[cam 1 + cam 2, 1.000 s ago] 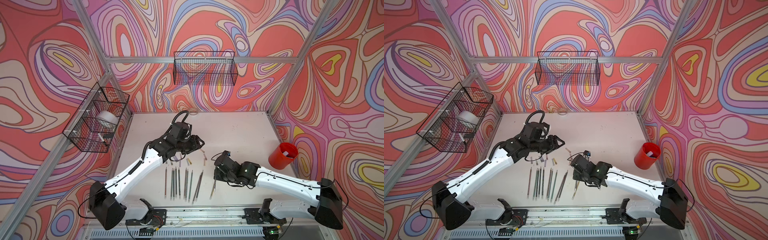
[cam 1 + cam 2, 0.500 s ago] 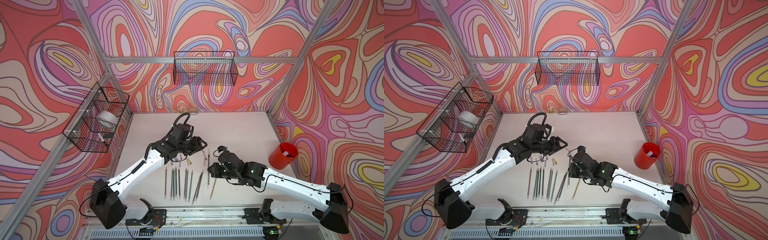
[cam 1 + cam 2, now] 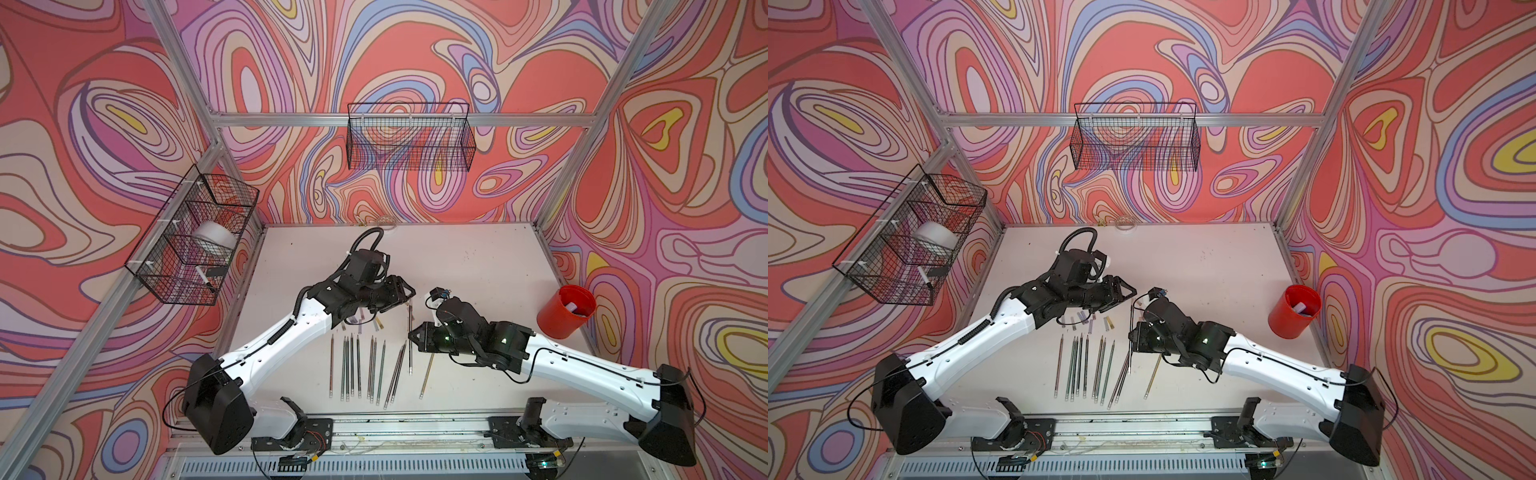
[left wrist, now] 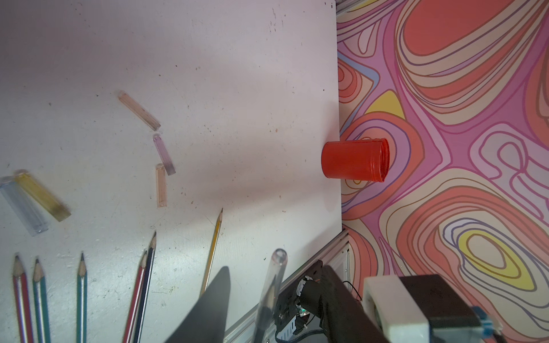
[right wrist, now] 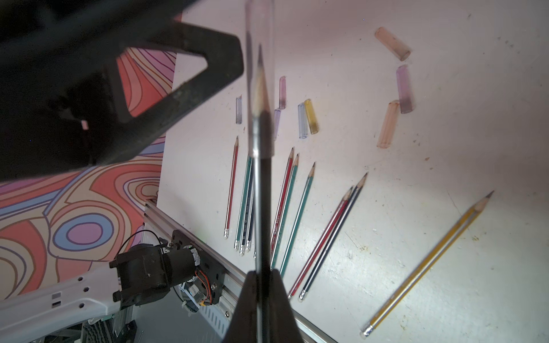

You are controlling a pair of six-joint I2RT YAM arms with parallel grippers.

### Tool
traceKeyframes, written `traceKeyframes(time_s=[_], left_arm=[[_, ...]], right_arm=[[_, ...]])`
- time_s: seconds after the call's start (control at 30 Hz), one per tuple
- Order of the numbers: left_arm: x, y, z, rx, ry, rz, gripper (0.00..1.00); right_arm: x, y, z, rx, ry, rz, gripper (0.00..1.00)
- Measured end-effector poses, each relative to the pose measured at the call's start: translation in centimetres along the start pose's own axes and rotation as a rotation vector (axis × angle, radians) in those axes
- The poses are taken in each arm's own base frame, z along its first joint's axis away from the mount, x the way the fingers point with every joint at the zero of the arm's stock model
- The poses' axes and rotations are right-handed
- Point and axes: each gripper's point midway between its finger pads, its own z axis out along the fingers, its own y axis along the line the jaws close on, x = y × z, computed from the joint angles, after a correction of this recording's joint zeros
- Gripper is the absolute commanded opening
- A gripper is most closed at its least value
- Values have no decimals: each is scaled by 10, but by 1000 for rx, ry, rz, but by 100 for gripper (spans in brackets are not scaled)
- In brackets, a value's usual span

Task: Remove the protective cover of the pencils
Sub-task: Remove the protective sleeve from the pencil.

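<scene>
My right gripper (image 3: 410,335) (image 3: 1131,332) (image 5: 262,276) is shut on a dark pencil (image 5: 263,208) held above the table. A clear protective cover (image 5: 259,89) (image 4: 274,273) sits over its sharpened tip. My left gripper (image 3: 409,296) (image 3: 1128,291) (image 4: 274,268) stands open with that cover between its jaws, a gap showing beside one finger (image 4: 208,306). Several bare pencils (image 3: 357,365) (image 5: 285,202) lie in a row near the front edge, with a yellow pencil (image 3: 427,374) (image 5: 427,261) to their right. Several loose covers (image 4: 139,111) (image 5: 310,117) lie behind the row.
A red cup (image 3: 565,316) (image 3: 1293,311) (image 4: 353,160) stands at the table's right edge. A wire basket (image 3: 191,237) on the left wall holds a white roll and a marker (image 3: 205,277). Another wire basket (image 3: 409,137) hangs on the back wall.
My right arm has carried the pencil to the left, bringing its covered tip between the left jaws. The left jaws have narrowed a little.
</scene>
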Motion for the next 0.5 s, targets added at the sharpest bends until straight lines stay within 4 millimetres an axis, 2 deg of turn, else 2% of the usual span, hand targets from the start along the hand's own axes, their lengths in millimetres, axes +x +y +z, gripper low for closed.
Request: traceKeyframes(time_s=[0.1,0.17,0.33,0.47,0.5], left_arm=[[2,0,3,-1,10,1,44],[3,0,4,0,11,2,35],[4,-1,8,3,17,3,32],[4,1,10,-2,20,-4,18],[4,1,10,-3,21,-5,17]], right_arm=[[-2,4,0,-12,-1,-1,2],[-3,6,0,-17,0,-1,2],[-2,7,3,-16,7,-1,1],[-2,7,4,-15,10,0,1],[-2,7,4,-15,10,0,2]])
